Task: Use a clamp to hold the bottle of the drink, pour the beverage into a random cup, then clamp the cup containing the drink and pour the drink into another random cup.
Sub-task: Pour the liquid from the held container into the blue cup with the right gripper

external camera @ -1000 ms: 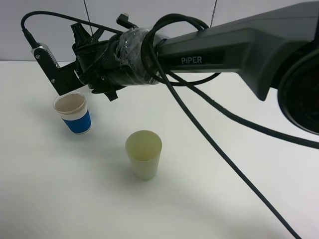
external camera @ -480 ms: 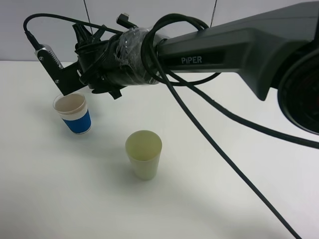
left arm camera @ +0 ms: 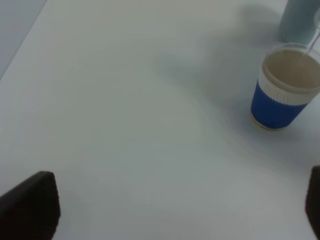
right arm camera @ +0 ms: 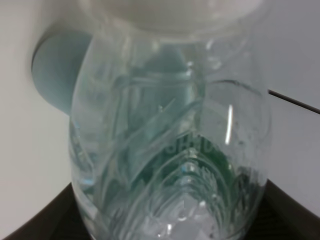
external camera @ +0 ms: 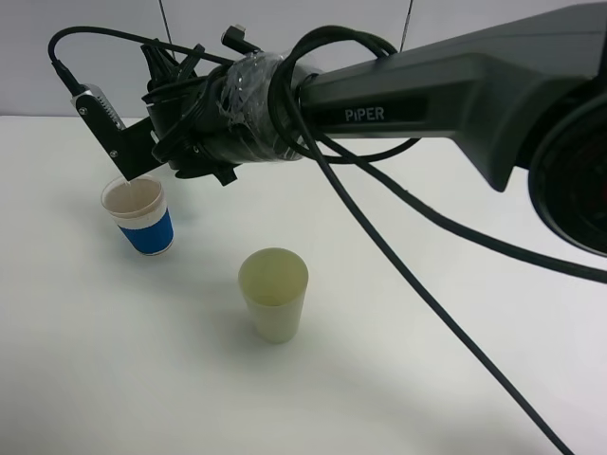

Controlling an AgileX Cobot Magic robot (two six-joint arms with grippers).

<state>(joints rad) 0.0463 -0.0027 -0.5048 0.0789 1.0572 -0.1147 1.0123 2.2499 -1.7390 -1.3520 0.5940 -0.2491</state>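
Note:
My right gripper [external camera: 121, 142] reaches across to the far left and is shut on a clear plastic bottle [right arm camera: 167, 150]. The bottle is tilted steeply, with its lower end just over the rim of a blue-and-white paper cup [external camera: 140, 216]. The left wrist view shows that cup [left arm camera: 282, 92] holding pale liquid, with a thin stream [left arm camera: 315, 40] entering at its rim. A pale yellow-green cup [external camera: 273, 294] stands upright nearer the front, apart from both. My left gripper [left arm camera: 170, 215] is open and empty, over bare table away from the blue cup.
The white table [external camera: 427, 313] runs under everything. The right arm [external camera: 455, 85] and its black cables [external camera: 379, 246] hang over the middle and right of the table. A grey wall stands behind the table's back edge.
The right gripper has swung the bottle a little right. Both cups stayed put.

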